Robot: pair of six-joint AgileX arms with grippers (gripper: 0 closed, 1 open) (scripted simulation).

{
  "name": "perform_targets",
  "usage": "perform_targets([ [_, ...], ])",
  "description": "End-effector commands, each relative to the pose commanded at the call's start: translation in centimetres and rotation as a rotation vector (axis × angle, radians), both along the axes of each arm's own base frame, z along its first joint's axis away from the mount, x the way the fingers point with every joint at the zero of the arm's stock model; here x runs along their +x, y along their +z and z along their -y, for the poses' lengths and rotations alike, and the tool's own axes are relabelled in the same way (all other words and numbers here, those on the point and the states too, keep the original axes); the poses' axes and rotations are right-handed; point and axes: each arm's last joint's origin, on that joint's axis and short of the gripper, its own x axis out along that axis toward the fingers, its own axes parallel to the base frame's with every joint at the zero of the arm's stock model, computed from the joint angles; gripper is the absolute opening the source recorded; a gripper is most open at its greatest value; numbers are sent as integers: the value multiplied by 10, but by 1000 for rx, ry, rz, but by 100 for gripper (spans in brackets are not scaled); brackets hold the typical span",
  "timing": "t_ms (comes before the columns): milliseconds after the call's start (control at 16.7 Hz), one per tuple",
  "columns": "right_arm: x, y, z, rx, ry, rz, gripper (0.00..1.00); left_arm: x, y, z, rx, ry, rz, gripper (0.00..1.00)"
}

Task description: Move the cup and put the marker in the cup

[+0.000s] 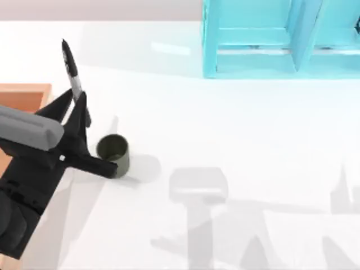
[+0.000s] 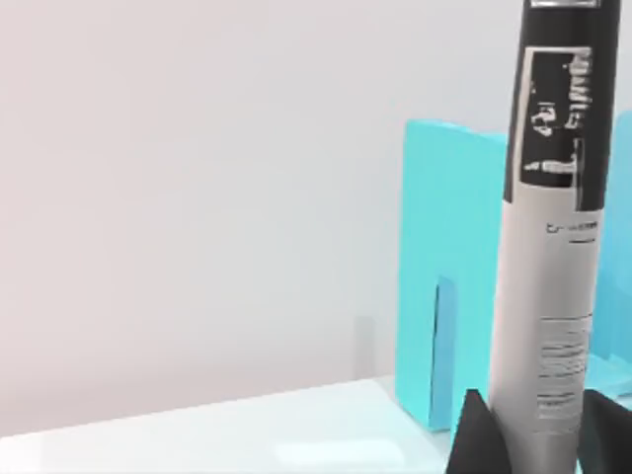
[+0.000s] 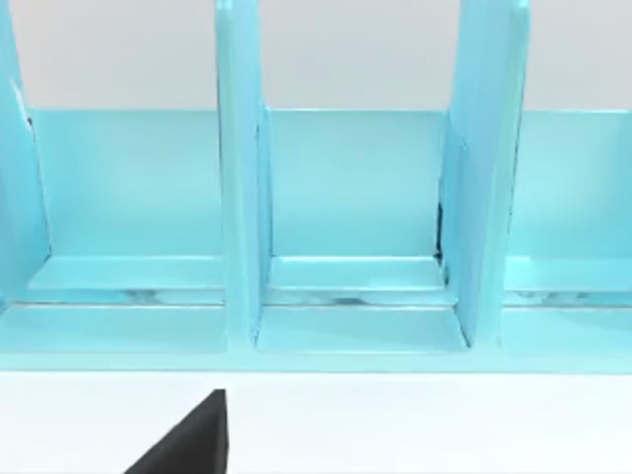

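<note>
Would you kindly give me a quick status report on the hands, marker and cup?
Left hand shut on marker, raised beside the cup. Cup upright on table, empty. Right hand: fingertip facing the blue rack. Nothing blocking the cup.

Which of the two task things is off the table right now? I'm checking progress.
The marker: the left gripper holds it by the barrel, raised. The cup stands open-mouthed on the table.

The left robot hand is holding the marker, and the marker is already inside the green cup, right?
Not quite. The left gripper does hold the marker, but the top view shows it up in the air beside the cup, not inside it.
</note>
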Motion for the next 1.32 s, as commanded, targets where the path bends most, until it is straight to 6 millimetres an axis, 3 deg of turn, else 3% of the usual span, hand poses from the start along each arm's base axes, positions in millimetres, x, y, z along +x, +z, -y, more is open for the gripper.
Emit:
perform_targets([
  [480,0,0,0,0,0,0,100,1,0,1,-1,-5,3,0],
  [1020,0,0,0,0,0,0,100,37,-13,13,0,-2,-1,0],
  [1320,0,0,0,0,0,0,100,40,-13,14,-2,-1,1,0],
])
